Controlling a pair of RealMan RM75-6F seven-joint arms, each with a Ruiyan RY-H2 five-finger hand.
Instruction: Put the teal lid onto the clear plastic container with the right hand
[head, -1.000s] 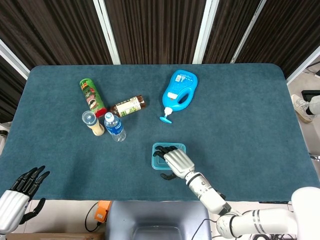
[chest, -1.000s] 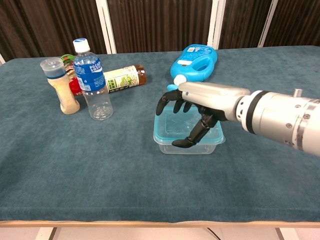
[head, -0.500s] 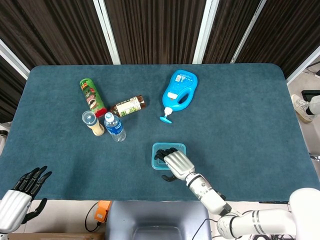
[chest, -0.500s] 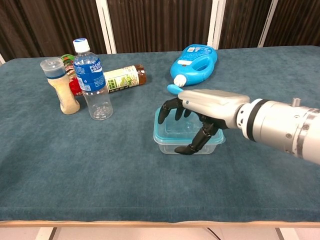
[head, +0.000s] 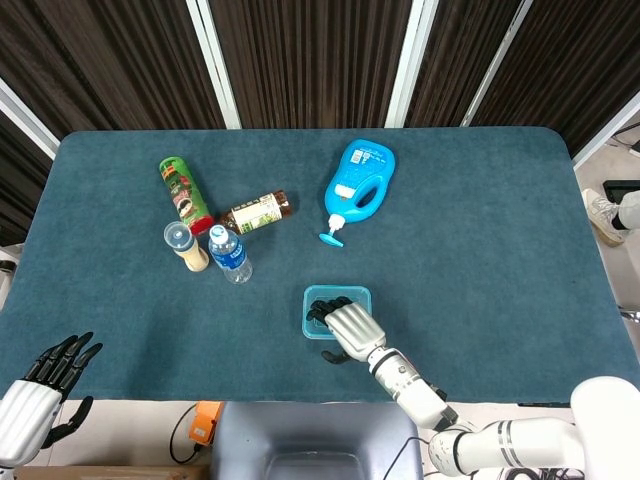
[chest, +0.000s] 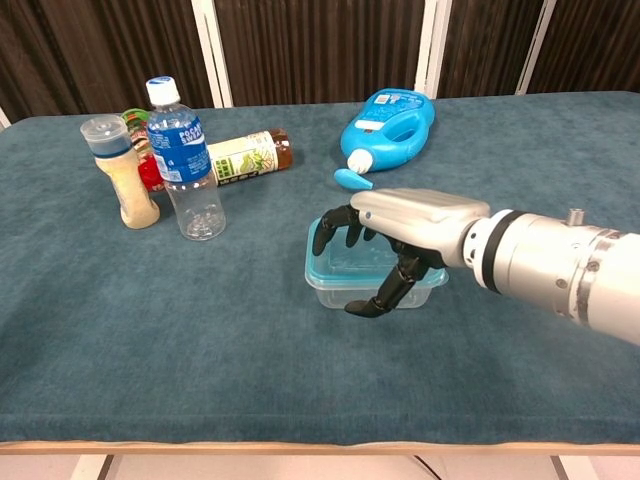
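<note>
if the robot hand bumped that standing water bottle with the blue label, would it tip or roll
The water bottle would probably tip: it stands upright, tall over a narrow base. It looks nearly empty in the chest view, so likely light and easy to knock. Once down, its round body would probably roll, perhaps into the seasoning shaker standing just beside it.

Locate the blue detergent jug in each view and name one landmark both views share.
Head view: the blue detergent jug lies right of center in the upper half, spout toward the robot.
Chest view: it lies at upper center, behind the clear plastic container.
Shared landmark: the right hand over that container, in front of the jug's spout.
</note>
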